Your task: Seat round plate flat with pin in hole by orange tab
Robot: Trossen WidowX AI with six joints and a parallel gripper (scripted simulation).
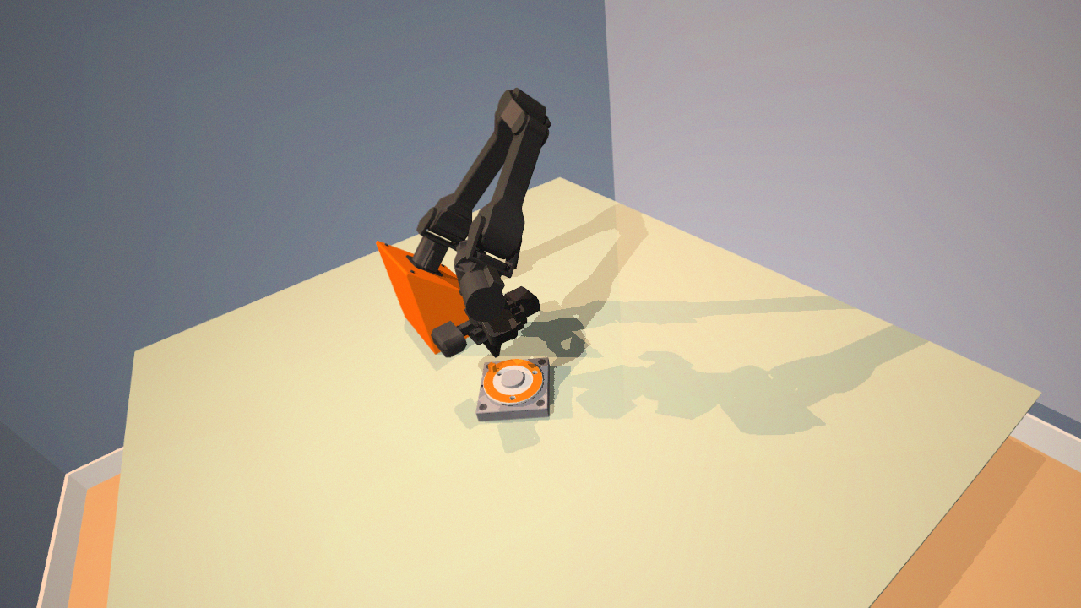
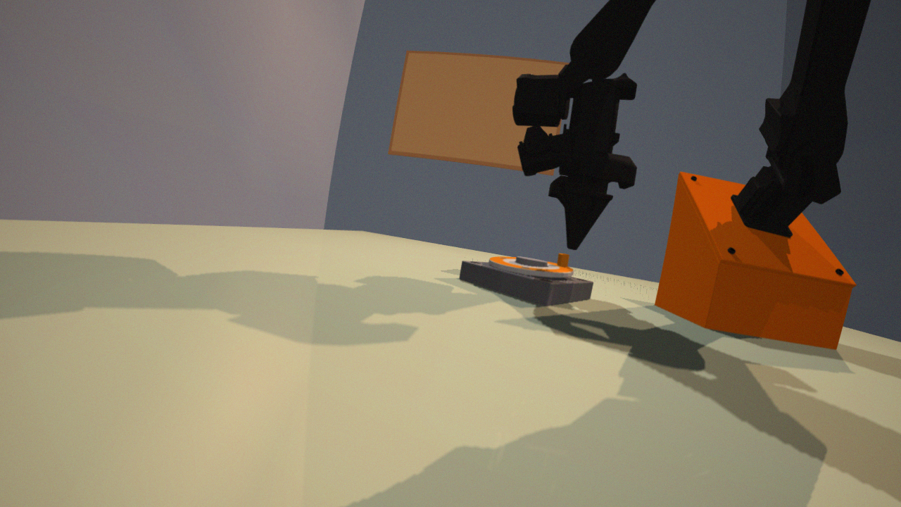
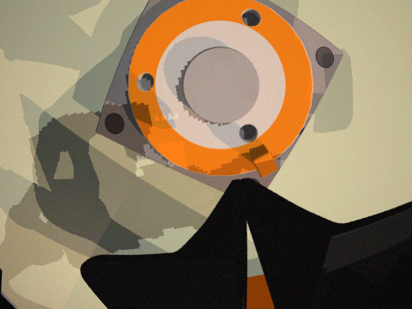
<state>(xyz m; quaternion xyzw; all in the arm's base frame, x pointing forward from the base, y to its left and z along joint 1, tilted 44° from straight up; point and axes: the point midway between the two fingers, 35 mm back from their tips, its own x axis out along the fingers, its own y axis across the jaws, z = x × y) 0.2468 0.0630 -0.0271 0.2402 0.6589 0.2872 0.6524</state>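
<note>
The round plate (image 1: 491,385) (image 2: 507,260) (image 3: 287,63) has an orange ring and a white inner band. It sits on the grey post (image 3: 220,82) of the square grey base (image 1: 498,412) (image 2: 522,289) (image 3: 117,106), slightly tilted. Its orange tab (image 2: 562,258) (image 3: 264,160) stands up at the edge nearest the arm, with a hole (image 3: 247,132) beside it. I cannot make out the pin. My gripper (image 1: 495,349) (image 2: 573,244) (image 3: 240,187) is shut and empty. It points down just above the tab, with a small gap and no contact.
The arm's orange pedestal (image 1: 426,295) (image 2: 750,283) stands close behind the base. Arm shadows fall across the table around the base. A brown panel (image 2: 466,107) hangs on the back wall.
</note>
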